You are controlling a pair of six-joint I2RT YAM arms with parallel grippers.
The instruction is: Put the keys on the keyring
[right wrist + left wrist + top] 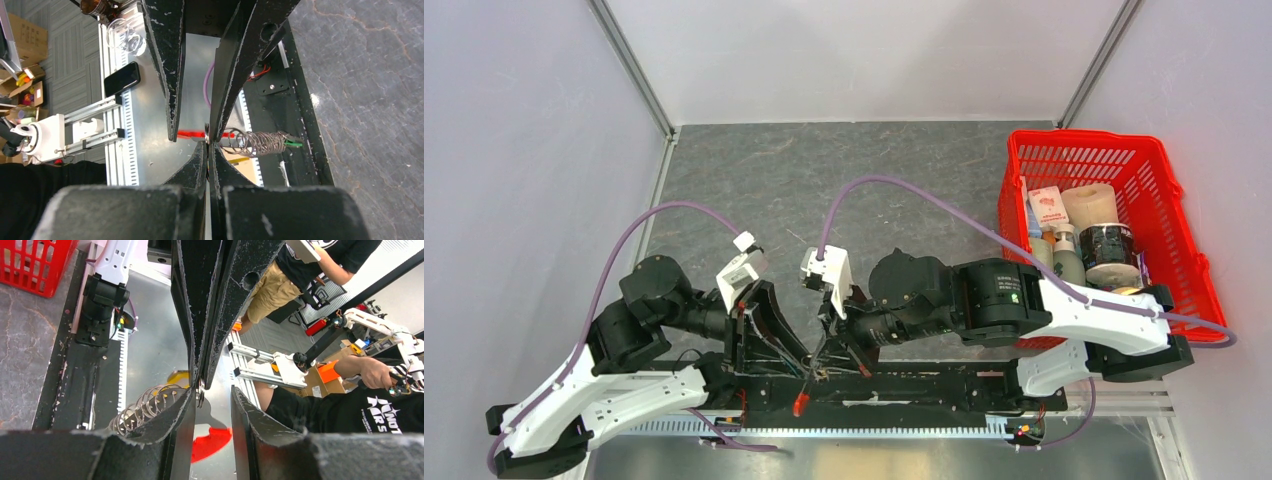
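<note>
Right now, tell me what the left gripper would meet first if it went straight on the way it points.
Probably the right gripper, whose shut fingertips face it tip to tip just ahead, pinching the keyring; depth is hard to judge.

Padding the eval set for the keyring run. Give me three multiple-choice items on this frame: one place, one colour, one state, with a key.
1. Where does the red basket stand?
A) far right
B) far left
C) between the arm bases

2. What colour is the fob hanging at the near edge?
A) blue
B) red
C) white

3. How do the jaws of the right gripper stand?
A) wide open
B) half open
C) shut

Key:
1 A: the top view shows it at the right edge, beside the right arm.
2 B: a red oval dangles below where the two arms meet.
3 C: in the right wrist view its jaws press together with no gap.
</note>
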